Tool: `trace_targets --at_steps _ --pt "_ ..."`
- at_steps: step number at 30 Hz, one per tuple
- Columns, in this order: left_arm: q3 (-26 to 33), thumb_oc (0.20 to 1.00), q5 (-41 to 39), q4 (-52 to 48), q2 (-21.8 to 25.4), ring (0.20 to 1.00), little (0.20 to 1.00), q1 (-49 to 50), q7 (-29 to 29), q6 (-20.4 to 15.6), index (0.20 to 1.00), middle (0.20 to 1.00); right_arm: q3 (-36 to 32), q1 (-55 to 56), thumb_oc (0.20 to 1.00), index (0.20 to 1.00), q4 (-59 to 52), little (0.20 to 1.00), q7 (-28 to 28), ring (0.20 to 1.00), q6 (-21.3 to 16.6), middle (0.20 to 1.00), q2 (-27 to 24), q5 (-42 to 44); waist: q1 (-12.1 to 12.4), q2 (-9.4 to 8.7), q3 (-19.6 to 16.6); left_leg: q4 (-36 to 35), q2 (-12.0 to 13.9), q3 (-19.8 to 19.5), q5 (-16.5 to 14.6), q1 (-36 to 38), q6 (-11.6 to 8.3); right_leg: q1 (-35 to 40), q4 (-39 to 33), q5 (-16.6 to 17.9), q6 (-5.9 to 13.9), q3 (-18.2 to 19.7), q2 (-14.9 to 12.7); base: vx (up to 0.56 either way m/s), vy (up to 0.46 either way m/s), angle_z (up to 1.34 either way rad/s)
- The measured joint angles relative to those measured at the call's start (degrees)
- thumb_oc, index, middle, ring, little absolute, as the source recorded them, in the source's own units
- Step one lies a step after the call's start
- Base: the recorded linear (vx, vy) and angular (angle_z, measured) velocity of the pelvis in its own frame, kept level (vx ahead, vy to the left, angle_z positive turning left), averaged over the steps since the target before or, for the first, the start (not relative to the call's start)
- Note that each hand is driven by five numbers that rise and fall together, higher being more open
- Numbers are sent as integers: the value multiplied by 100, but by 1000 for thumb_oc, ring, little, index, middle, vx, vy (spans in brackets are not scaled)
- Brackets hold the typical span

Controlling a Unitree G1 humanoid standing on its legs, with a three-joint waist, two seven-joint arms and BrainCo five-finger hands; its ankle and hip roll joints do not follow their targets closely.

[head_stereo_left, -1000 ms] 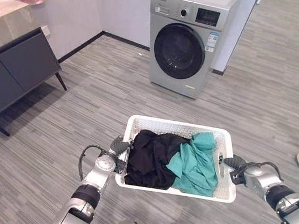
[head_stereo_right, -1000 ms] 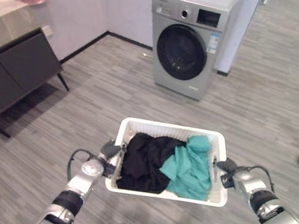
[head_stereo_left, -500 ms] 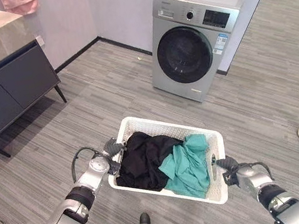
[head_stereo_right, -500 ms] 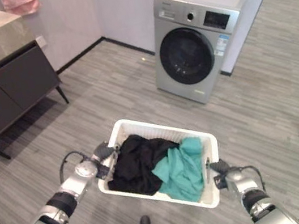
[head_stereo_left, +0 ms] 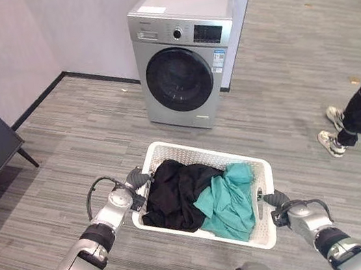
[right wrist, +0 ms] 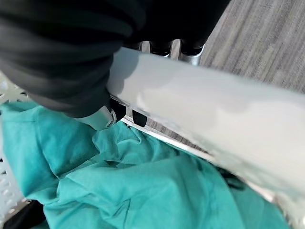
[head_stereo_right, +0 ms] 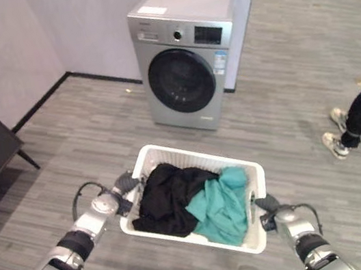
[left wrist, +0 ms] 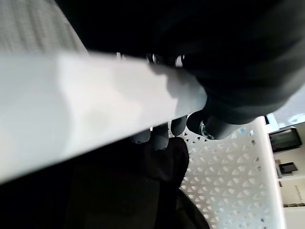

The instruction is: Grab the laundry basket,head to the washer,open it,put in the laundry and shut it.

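Both hands, left hand (head_stereo_left: 135,182) and right hand (head_stereo_left: 275,200), are clamped on the ends of the white laundry basket (head_stereo_left: 197,153), black and teal clothes (head_stereo_left: 204,193) inside, washer (head_stereo_left: 184,72) ahead.

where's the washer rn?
Eye views: washer stands straight ahead against the far wall, door shut, beyond the laundry basket held between both hands.

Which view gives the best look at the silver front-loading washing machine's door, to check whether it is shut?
The left eye view: the silver front-loading washing machine stands whole, its round dark door flush with the front, so apparently shut. The right eye view shows much the same. The left wrist view catches a sliver of it; the right wrist view faces teal cloth.
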Motion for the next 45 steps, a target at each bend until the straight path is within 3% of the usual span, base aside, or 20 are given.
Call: trace_targets --at_steps 1,2,6,7,8,10,11,14,15,17,18,20,22,23,25,27,34,35,38,45 --pt "56 200 25 157 -196 200 200 -24 11 -21 200 200 -14 85 200 200 -65 200 -2 200 -6 200 -106 1 -53 35 -10 91 -60 -97 -77 -34 11 -72 -1244 337 101 272 13 132 -37 47" --pt "21 200 32 142 -208 200 200 5 -2 -18 200 200 -15 110 200 200 -40 200 -3 200 -4 200 -125 1 -103 22 -6 103 -112 -161 -65 -4 34 -114 -1595 481 85 291 -58 394 -128 70" --pt "60 200 87 198 -294 200 200 302 5 -43 200 200 -25 323 200 200 -83 200 2 200 -19 200 -118 -33 -237 19 -67 72 -102 -530 -520 514 -86 -420 -1411 650 78 346 -173 430 -174 51" --pt "48 200 89 194 -286 200 200 394 -5 -40 200 200 -11 373 200 200 -43 200 9 200 -18 200 -99 -52 -257 -69 -180 89 -88 -703 -750 736 -186 -190 -1154 422 -16 244 -149 496 -260 62" --pt "34 200 90 198 -315 200 200 407 -3 -36 200 200 -18 417 200 200 -47 200 44 200 -17 200 -116 -54 -263 -103 -293 47 48 -848 -923 915 -315 -40 -1118 756 -38 273 -88 674 -381 63" --pt "18 200 96 192 -356 200 200 395 -3 -24 200 200 -51 412 200 200 -48 200 36 200 -14 200 -162 -65 -325 108 -428 43 472 -1015 -1032 1134 -525 52 -859 1009 -55 178 280 470 -343 58" --pt "46 200 90 200 -357 200 200 362 9 -73 200 200 -51 329 200 200 -68 200 35 200 -14 200 -190 -64 -357 85 -455 477 692 -1060 -986 1050 -685 244 -741 1246 -374 132 468 327 -347 62" --pt "170 200 83 160 -367 200 200 387 16 -160 200 200 -53 259 200 200 -266 200 24 200 -39 200 -351 -62 -385 16 -564 2397 791 -992 -673 217 -905 517 -889 1213 -878 -137 764 183 -368 21" --pt "378 200 74 -10 -386 200 200 398 52 -154 200 200 -47 157 200 200 -312 200 -11 200 -81 200 -370 -50 -328 -16 -545 4457 890 -935 40 -909 -704 617 -898 1082 -1129 -233 910 130 -313 -24" --pt "429 200 68 -168 -255 200 200 409 46 -148 200 200 -13 160 200 200 -372 200 -20 200 -87 200 -335 -27 -253 -194 -468 4868 961 -901 -70 -1519 -607 910 -1034 952 -1359 -208 1067 154 -238 -11" --pt "429 200 51 -380 -188 200 200 401 54 -147 200 200 0 165 200 200 -403 200 -23 200 -86 200 -330 14 -226 -439 -336 4691 1107 -563 -92 -1939 -565 1168 -1233 837 -1523 -212 1084 171 -115 14" --pt "425 200 24 -525 -167 200 200 405 85 -124 200 200 -67 171 200 200 -444 200 -52 200 -87 200 -345 22 -164 -658 -238 3752 1345 -194 -68 -2376 -596 1422 -1470 824 -1524 -291 1123 204 -29 16" --pt "425 200 23 -549 -165 200 200 430 95 -101 200 200 -93 180 200 200 -484 200 -104 200 -87 200 -353 23 -110 -711 -207 2444 1407 -108 113 -2411 -847 1644 -1718 814 -1456 -354 1150 191 48 10" --pt "424 200 19 -568 -167 200 200 429 99 -104 200 200 -94 174 200 200 -501 200 -107 200 -88 200 -373 22 -117 -674 -188 1113 1456 -58 409 -2351 -1163 1797 -1865 814 -1413 -417 1231 187 72 10" --pt "422 200 13 -529 -163 200 200 434 122 -105 200 200 -84 166 200 200 -499 200 -118 200 -89 200 -358 20 -38 -572 -113 375 1430 -237 742 -2291 -1302 1967 -1907 768 -1319 -383 1358 180 86 -2" --pt "419 200 14 -531 -166 200 200 433 124 -102 200 200 -73 170 200 200 -495 200 -127 200 -89 200 -358 16 25 -452 -29 63 1334 -406 968 -2145 -1326 2146 -1983 721 -1309 -375 1443 188 128 -10" --pt "419 200 22 -405 -161 200 200 435 124 -145 200 200 -71 162 200 200 -491 200 -136 200 -89 200 -312 6 121 -352 15 -439 1086 -325 1029 -1158 -1256 2443 -2046 593 -1136 -136 1408 157 145 -15" --pt "420 200 22 -407 -161 200 200 433 124 -151 200 200 -72 161 200 200 -491 200 -141 200 -91 200 -303 6 127 -341 29 -591 1062 -286 1307 -1057 -1085 2462 -2047 576 -1111 -123 1375 176 218 -9" --pt "419 200 26 -414 -163 200 200 434 122 -150 200 200 -95 174 200 200 -487 200 -148 200 -91 200 -291 4 140 -315 49 -773 886 10 1500 -907 -886 2491 -2048 459 -952 -112 1142 106 157 -4" --pt "428 200 24 -588 78 200 200 433 124 -149 200 200 -191 220 200 200 -500 200 -148 200 -94 200 -25 6 191 -299 50 -772 473 200 1358 -875 -522 2483 -2050 316 -679 -65 686 46 82 -3"
